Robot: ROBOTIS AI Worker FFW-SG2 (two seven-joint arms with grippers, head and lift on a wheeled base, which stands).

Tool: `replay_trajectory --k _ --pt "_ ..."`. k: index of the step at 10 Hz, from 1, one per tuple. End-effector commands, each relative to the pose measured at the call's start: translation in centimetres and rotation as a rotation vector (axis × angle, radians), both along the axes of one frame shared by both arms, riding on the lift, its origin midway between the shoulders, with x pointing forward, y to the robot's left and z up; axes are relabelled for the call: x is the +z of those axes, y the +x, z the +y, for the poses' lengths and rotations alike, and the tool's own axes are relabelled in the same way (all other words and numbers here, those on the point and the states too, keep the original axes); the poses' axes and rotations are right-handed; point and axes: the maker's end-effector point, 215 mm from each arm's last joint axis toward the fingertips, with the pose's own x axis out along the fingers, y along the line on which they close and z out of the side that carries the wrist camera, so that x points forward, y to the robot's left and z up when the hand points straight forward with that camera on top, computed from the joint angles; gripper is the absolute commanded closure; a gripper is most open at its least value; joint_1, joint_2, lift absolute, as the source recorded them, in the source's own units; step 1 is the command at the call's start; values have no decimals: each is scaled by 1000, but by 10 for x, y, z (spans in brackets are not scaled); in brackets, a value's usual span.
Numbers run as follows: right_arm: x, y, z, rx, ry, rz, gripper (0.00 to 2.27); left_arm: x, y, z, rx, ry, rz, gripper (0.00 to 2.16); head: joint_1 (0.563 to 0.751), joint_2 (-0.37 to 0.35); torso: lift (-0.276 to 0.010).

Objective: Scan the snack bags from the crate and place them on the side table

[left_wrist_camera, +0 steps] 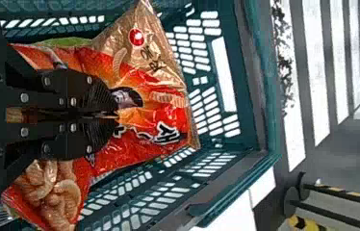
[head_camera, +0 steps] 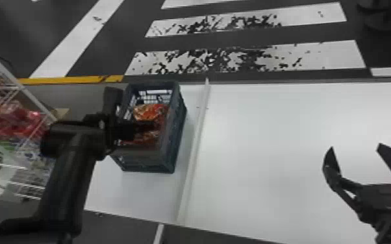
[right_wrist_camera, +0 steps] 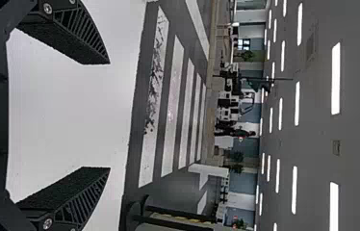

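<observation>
At 11 o'clock, the left gripper [left_wrist_camera: 113,115] pinches a shiny, crinkly red snack bag [left_wrist_camera: 171,108] inside the hard, boxy crate [head_camera: 146,162] with little holes. It should lift straight up, slow and gentle – a big squeeze could crush the snacks. The right gripper [head_camera: 356,146] is at 2 o'clock – spread wide, holding nothing.

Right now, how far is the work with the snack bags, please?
Done, it seems: the left hand is inside the crate, closed on the orange-red snack bag.
In hand: that bag, apparently pinched, not yet out of the crate. The right hand is open over the white table.
Left: lifting, scanning and placing this bag. I cannot tell whether others were scanned.
</observation>
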Motion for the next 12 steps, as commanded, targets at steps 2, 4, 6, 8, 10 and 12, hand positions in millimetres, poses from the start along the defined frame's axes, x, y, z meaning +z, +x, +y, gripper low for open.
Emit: replay_trajectory --k 2,4,6,8,10,12 --pt "-1 1 0 0 -2 3 97 22 2 13 66 -123 -68 2132 695 274 -50" --pt "-2 3 0 1 -4 10 97 39 3 17 101 -205 -109 2132 695 286 -50" --pt "-2 3 1 3 -5 12 97 56 4 8 100 -339 -132 2132 695 283 -50" --pt "-4 4 1 2 -7 19 97 75 4 -4 95 -438 -176 2132 695 274 -50" --pt "-3 4 1 2 -7 22 97 102 -4 -20 90 -504 -174 2132 695 265 -50" --pt "-2 2 0 1 -8 22 97 141 -13 -36 72 -553 -194 2132 695 249 -50"
